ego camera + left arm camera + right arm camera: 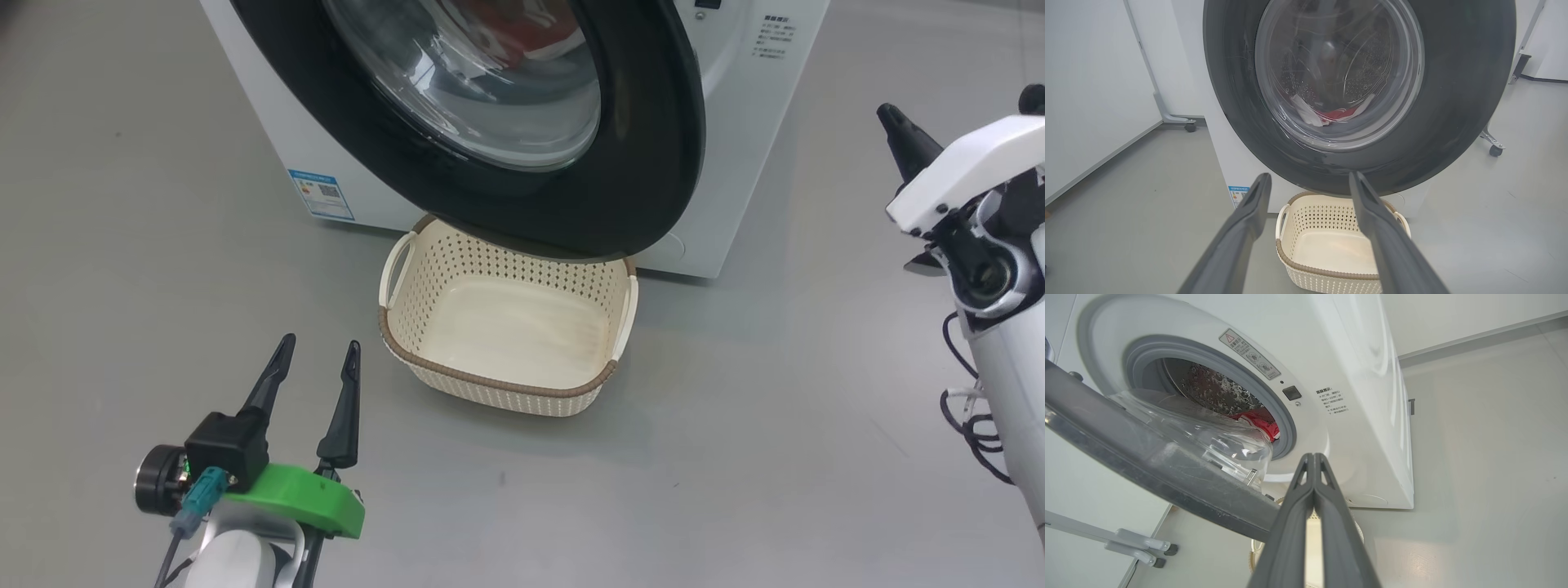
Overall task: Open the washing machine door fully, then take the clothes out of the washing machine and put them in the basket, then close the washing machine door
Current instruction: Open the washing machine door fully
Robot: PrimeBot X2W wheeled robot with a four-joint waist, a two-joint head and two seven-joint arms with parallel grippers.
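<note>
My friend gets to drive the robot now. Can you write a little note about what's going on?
Left gripper: open, empty, above the floor left of the basket.
Right gripper: shut, holding nothing, pointing at the washing machine.
Washing machine door: only partly open, hanging over the basket.
Clothes: red, inside the drum.
Basket: empty, on the floor in front of the machine.
Left to do: open the door fully, move the clothes into the basket, close the door.

Red clothes point(1337, 115) behind washing machine door point(1453, 102), basket point(1327, 245) below
</note>
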